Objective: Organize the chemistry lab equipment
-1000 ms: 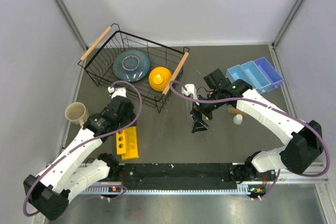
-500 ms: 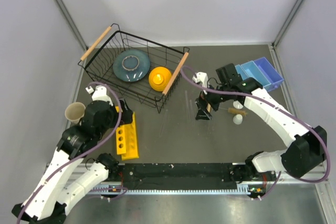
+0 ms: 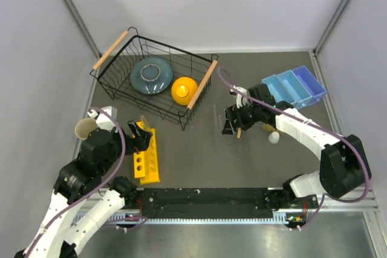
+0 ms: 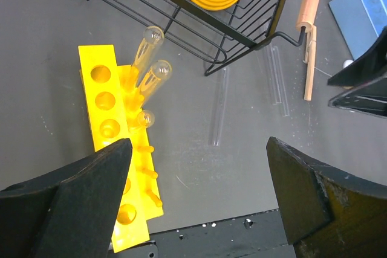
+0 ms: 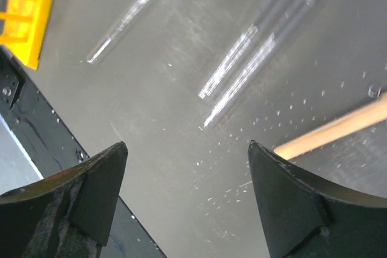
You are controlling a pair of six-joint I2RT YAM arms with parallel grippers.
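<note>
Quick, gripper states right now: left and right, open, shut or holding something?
Left gripper: open, holding nothing.
Right gripper: open, empty, over slim clear glass tubes lying on the table.

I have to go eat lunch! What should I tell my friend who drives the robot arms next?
Left gripper: open, empty, above the yellow rack.
Right gripper: open, empty, above the loose tubes.
Things: three glass tubes on the rack; three loose on the table: a single tube and a pair of tubes side by side. Wooden stick lies next to the pair; brown brush and a white round piece lie near the right arm.
Done: three tubes racked.
Left: loose tubes, stick, brush, white piece.
</note>
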